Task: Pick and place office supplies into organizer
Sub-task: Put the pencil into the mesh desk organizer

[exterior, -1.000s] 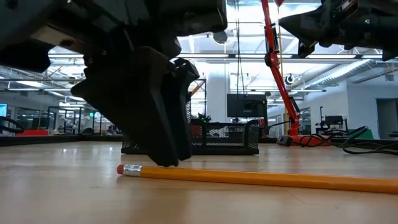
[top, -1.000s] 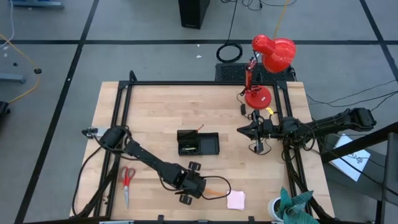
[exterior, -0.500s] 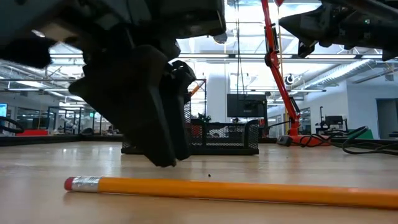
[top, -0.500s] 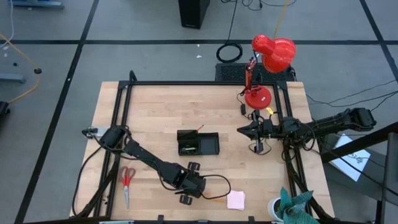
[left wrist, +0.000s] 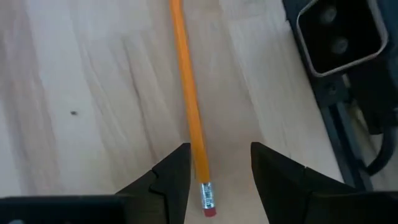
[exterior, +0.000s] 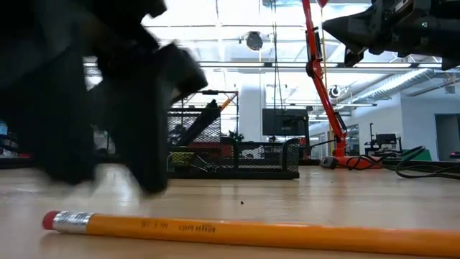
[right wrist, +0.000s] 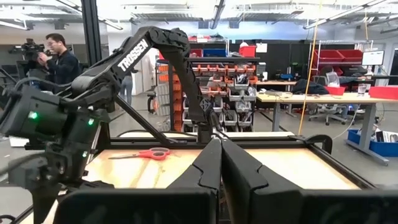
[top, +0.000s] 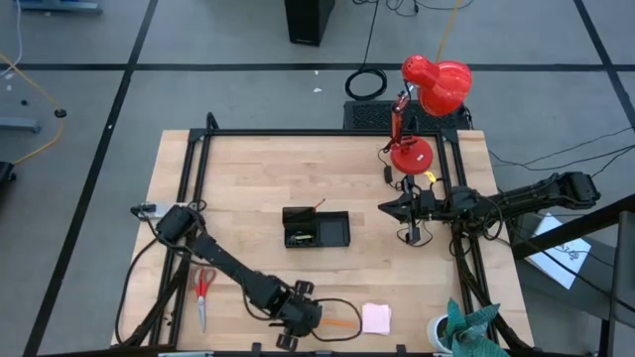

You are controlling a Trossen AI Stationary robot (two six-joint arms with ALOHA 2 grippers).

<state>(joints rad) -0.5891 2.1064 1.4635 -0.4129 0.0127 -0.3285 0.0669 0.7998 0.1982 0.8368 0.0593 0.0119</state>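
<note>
An orange pencil (left wrist: 189, 106) with a pink eraser end (exterior: 68, 220) lies flat on the wooden table near its front edge (top: 342, 323). My left gripper (left wrist: 217, 149) is open just above the eraser end, one finger on either side, touching nothing; the low view shows it as a dark blur (exterior: 147, 183). The black organizer (top: 332, 230) stands mid-table with dark items in its left compartment. Red-handled scissors (top: 202, 288) lie at the front left. A pale pink note pad (top: 376, 317) lies right of the pencil. My right gripper (top: 382, 207) waits, shut, raised at the right.
A red desk lamp (top: 427, 99) stands at the far right corner. A black cable loop (top: 342, 296) from my left arm lies over the table by the pencil. A black frame (top: 298, 134) rims the table. People and shelves show in the room beyond.
My left gripper has swung toward the table's near and left edges, lifting slightly and turning. The pencil has shifted along the table toward the near edge and lies flat, its eraser end farther left in the low view.
</note>
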